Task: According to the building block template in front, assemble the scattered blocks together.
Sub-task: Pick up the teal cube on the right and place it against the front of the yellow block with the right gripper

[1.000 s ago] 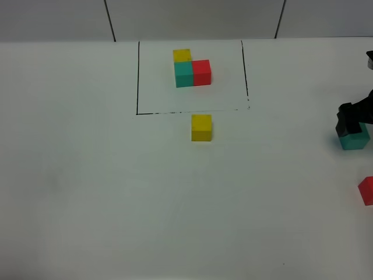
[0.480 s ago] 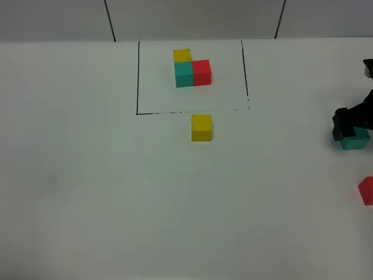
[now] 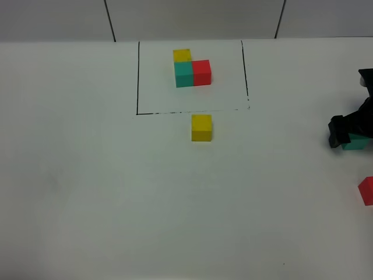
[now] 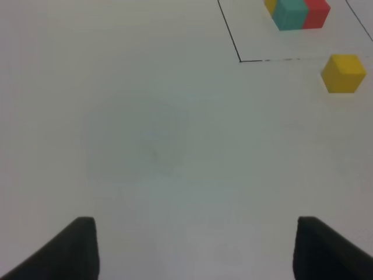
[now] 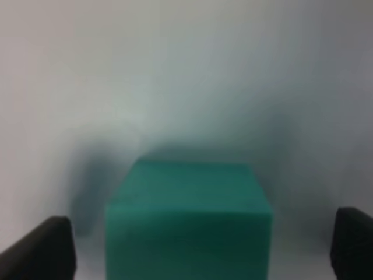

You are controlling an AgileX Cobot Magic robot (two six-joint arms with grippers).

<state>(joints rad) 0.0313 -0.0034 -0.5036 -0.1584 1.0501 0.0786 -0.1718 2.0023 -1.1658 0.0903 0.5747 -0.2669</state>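
i'm on the pick of the teal-green cube [image 3: 356,142], which sits near the right edge of the counter [image 3: 87,186]. my right tool [image 5: 195,248] straddles it with its jaws spread. the right wrist view shows a gap on each side, so nothing is gripped yet. next, i judge, it needs a squeeze, a lift, then a carry to the yellow cube [image 3: 201,127]. that one sits mid-counter, just outside the drawn frame [image 3: 186,112] of the building block template [image 3: 191,68] by the far edge. the red cube [image 3: 367,190] waits at the right edge, nearer the front. my left tool [image 4: 198,251] hangs spread wide and empty. against a second ago, the right tool has dropped and hides more of the teal-green cube. the yellow and red cubes have not moved.
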